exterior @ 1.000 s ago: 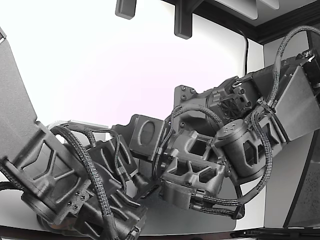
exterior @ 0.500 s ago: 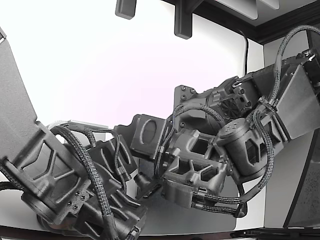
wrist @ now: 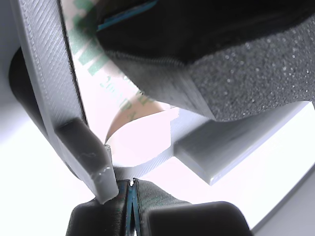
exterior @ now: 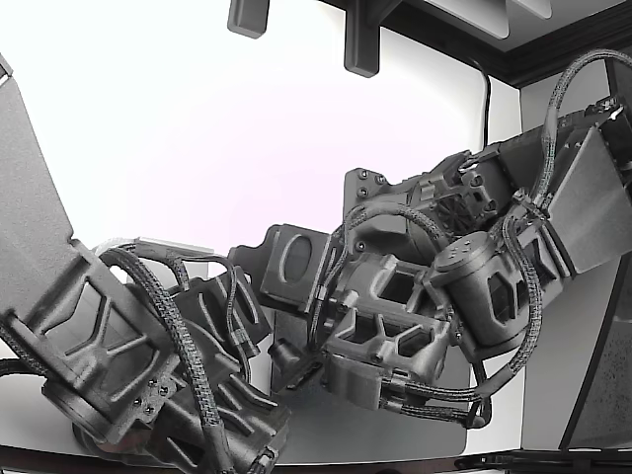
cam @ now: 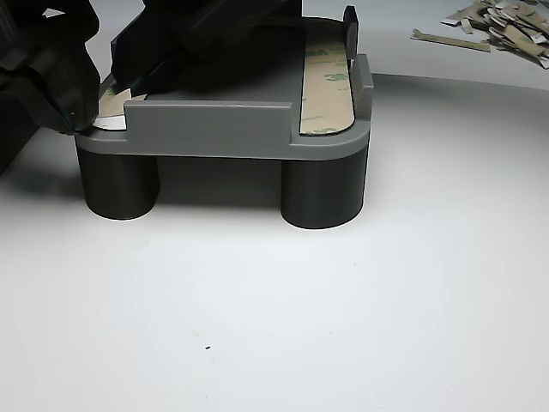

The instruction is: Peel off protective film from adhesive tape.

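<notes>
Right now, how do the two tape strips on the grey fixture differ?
The right strip lies flat and fully covered by its printed film, untouched. The left strip is mostly hidden under the claw, and its film curls up at the end, exposing white. Both sit in slots of the fixture.

Two dark arms crossed low in the exterior view, wrapped in braided cables; claw (wrist: 147, 147) seen close in the wrist view, both fingers side by side below, closed together; the other arm's gripper above.
</notes>
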